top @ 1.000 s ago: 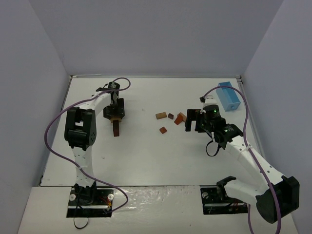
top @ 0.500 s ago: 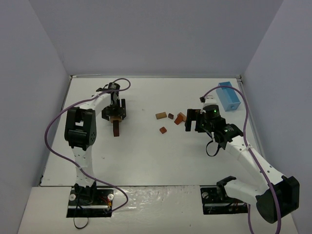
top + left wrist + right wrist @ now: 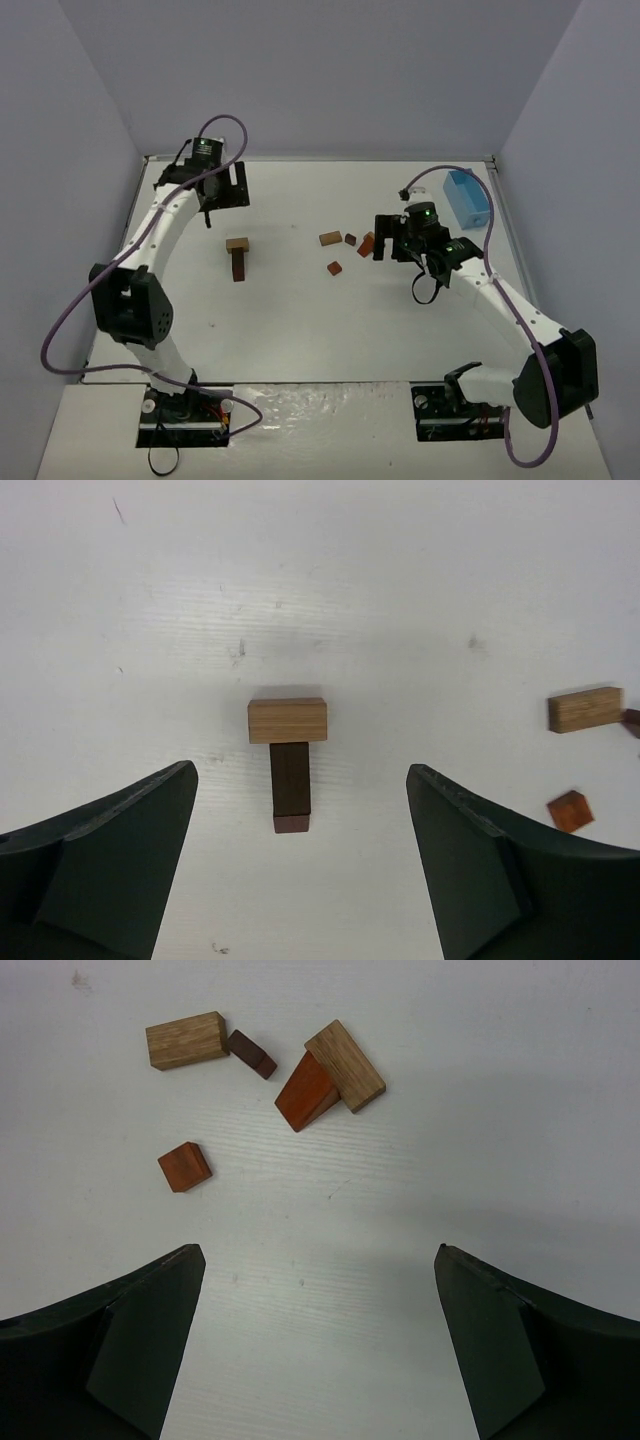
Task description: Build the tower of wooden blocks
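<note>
The wood block tower stands left of the table's middle: a tan block lies across the far end of a dark brown block lying flat, with a reddish near end. In the left wrist view the tower shows ahead, between the fingers. My left gripper is open and empty, behind and left of the tower. Loose wood blocks lie in the middle: a tan cuboid, a small dark piece, a reddish wedge against another tan cuboid, and a reddish cube. My right gripper is open and empty, just right of them.
A light blue rectangular box lies at the back right near the wall. Walls close the table on the left, back and right. The left wrist view catches the tan cuboid and the reddish cube at its right edge.
</note>
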Controlling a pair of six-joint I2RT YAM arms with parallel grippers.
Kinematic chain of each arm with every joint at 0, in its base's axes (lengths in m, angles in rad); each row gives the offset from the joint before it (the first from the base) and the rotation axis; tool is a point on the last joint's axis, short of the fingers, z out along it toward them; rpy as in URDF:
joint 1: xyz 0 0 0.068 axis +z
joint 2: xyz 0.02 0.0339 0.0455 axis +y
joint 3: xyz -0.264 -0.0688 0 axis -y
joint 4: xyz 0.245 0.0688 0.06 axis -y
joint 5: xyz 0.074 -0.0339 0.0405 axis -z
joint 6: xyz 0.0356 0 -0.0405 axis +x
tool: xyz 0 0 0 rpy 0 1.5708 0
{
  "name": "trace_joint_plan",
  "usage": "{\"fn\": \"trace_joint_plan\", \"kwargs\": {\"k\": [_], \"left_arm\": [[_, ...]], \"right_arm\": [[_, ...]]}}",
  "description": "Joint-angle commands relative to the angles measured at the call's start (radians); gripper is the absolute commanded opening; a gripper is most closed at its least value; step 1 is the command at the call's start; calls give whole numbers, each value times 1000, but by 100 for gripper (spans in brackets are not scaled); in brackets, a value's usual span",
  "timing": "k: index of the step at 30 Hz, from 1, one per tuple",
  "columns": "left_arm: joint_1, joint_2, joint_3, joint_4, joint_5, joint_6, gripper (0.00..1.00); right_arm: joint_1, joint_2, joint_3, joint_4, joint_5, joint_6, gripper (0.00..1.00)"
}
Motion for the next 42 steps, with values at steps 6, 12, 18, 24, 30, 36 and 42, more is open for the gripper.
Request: {"fn": "trace_joint_plan", "kwargs": {"k": [6,12,18,24,30,36,42], "left_arm": [[8,-383,-217,-7,112,37,83],[7,-502,-386,-21,145,24,83],[7,-573,-474,-33,189,13,83],[8,-589,-499,-34,212,16,83],[8,-590,-507,-35,226,24,83],[8,-581,-503,-35,237,26,83],[8,-563,-495,-35,244,30,83]], "right_arm": [[-2,239,179,71,13,26,77],[-5,379,260,94,52,16,58],[-59,482,327,111,46,0,34],[-97,588,365,122,65,-56,34],[-104,684,382,134,21,-132,38],[-101,712,371,158,-80,-202,49],[-99,706,345,169,-148,-254,55]]}}
